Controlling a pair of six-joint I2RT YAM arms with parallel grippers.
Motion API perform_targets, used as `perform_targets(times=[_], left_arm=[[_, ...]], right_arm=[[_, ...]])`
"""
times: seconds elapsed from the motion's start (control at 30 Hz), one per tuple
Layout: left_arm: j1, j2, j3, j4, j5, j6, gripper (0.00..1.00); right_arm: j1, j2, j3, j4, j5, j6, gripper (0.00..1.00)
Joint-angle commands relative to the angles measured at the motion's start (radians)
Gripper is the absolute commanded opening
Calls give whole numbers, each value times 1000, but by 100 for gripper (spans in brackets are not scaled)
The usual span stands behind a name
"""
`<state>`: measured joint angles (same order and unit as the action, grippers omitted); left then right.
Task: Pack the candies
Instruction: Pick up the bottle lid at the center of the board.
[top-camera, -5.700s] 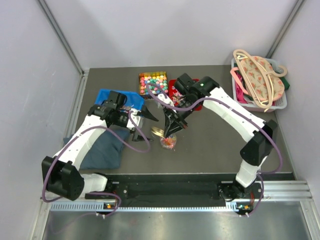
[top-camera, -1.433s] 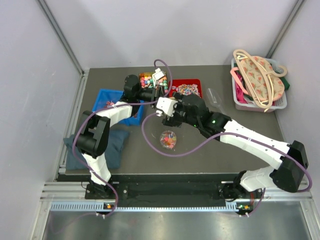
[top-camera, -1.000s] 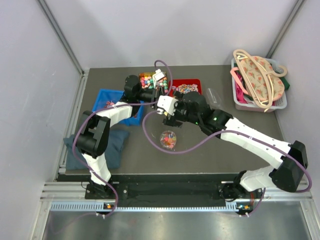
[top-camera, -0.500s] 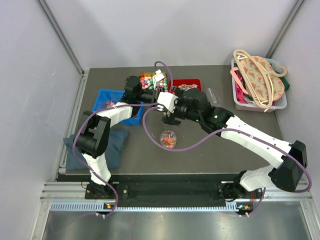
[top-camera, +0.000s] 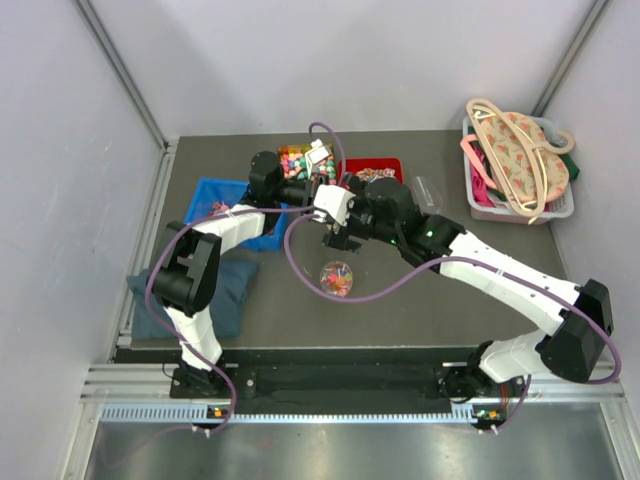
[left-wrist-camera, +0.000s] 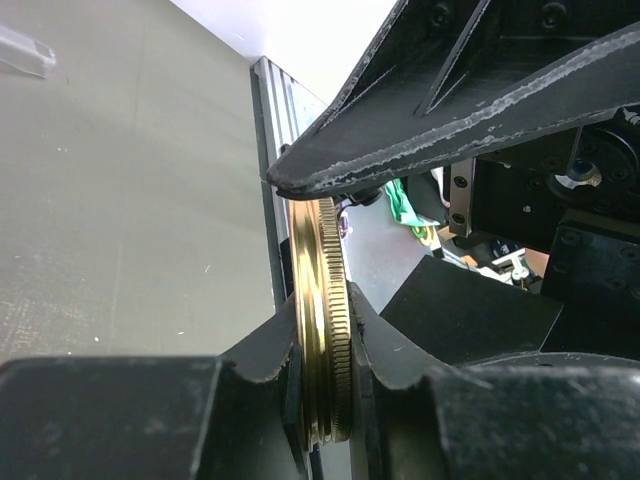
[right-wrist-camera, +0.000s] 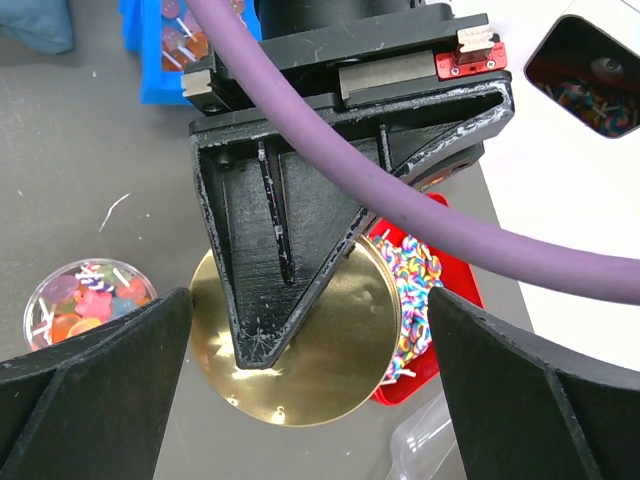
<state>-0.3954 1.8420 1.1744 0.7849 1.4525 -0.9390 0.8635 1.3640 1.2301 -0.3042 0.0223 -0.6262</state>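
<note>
Two grippers meet just above the middle of the overhead view, over the dark table (top-camera: 430, 275). The left gripper (left-wrist-camera: 322, 350) is pinching a gold lid (right-wrist-camera: 325, 375) across its thickness and holding it on edge, so its flat face is turned toward the other arm. To me that looks like a handover pose. The right gripper (right-wrist-camera: 310, 300) has its fingers spread wide, one at each lower corner of its own wrist view, with the lid framed between them and nothing in their grasp. From overhead I can't quite tell how near those fingers are to the lid's rim.

Some of the candies (right-wrist-camera: 90, 305) sit in a small clear jar (right-wrist-camera: 40, 290). It is open-topped and stands just below the two grippers in the overhead view. More lie loose in the red tray (top-camera: 393, 165) toward the top of that view. The jar looks well filled, so capping it is probably the step in hand. The lid would need to be laid flat before it can go on.
</note>
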Motion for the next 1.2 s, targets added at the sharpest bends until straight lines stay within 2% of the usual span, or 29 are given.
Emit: perform_targets(times=[0.0, 0.67, 1.17], left_arm=[[-3, -27, 5, 16, 23, 19, 14], [-3, -1, 21, 16, 28, 6, 13], [-3, 19, 24, 16, 28, 6, 13]], right_arm=[[-12, -9, -12, 51, 1, -1, 99], [-8, -92, -92, 74, 18, -43, 99], [52, -57, -98, 135, 110, -89, 99]])
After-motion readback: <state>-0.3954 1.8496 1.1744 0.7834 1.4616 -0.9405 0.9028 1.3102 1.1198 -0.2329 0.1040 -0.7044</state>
